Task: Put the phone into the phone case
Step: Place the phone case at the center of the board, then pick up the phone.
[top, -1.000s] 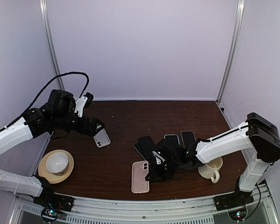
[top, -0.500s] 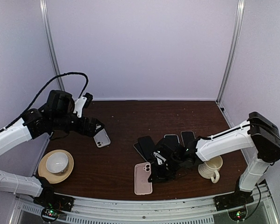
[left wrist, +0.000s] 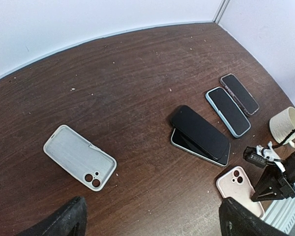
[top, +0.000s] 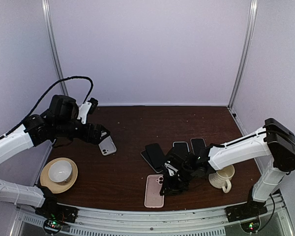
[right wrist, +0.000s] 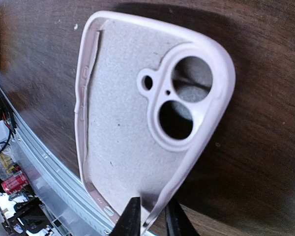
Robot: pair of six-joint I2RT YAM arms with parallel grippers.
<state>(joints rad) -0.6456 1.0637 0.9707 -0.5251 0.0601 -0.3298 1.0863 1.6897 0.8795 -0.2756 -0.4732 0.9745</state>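
Left of my right gripper [top: 166, 188] lies the pink case [top: 154, 191], then open tabletop [top: 113, 177]; stacked phones [top: 154, 154] crowd just behind, the mug [top: 222, 177] blocks the right side.

Top view was bright, with even, diffuse light from overhead. The white walls were nearly washed out, while the dark desk [top: 128, 128] held detail with a faint sheen. Shadows were soft and sat only right under the arms. Left wrist view was sharp ahead of the left claw [left wrist: 152, 220]; the desk's far edge bowed from lens distortion, and its fingers [left wrist: 64, 221] were dark blurs. Right wrist view was very close. The pink case [right wrist: 128, 137] ahead of the right claw [right wrist: 150, 219] was crisp, its rim slightly blown out, with a dark shadow on its far side. The fingertips [right wrist: 132, 219] were out of focus.
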